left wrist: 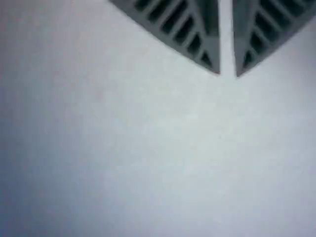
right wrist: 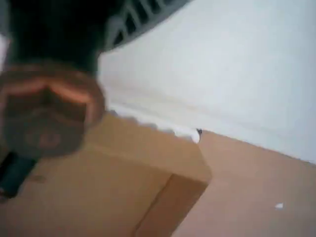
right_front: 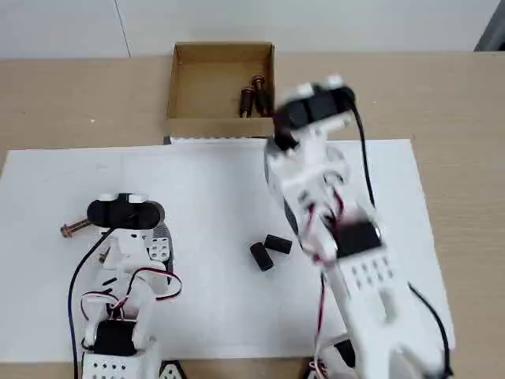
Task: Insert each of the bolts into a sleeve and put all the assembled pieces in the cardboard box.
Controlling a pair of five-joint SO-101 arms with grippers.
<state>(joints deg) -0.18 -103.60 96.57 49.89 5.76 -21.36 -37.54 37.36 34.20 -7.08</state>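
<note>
My right gripper (right_front: 279,136) hangs over the near right corner of the cardboard box (right_front: 180,87), shut on an assembled bolt and sleeve. Close up, the copper bolt head (right wrist: 47,113) sticks out of the black sleeve (right wrist: 49,34) above the box wall (right wrist: 163,165). Two assembled pieces (right_front: 252,96) lie inside the box. Two loose black sleeves (right_front: 270,250) rest on the white paper mid-table. A bare copper bolt (right_front: 75,229) lies at the left, just beside my left gripper (right_front: 118,215). The left gripper (left wrist: 227,74) points down at the paper, shut and empty.
A large white paper sheet (right_front: 205,300) covers most of the wooden table (right_front: 63,95). The box stands just past the sheet's far edge. The right arm's body (right_front: 355,260) stretches across the sheet's right half.
</note>
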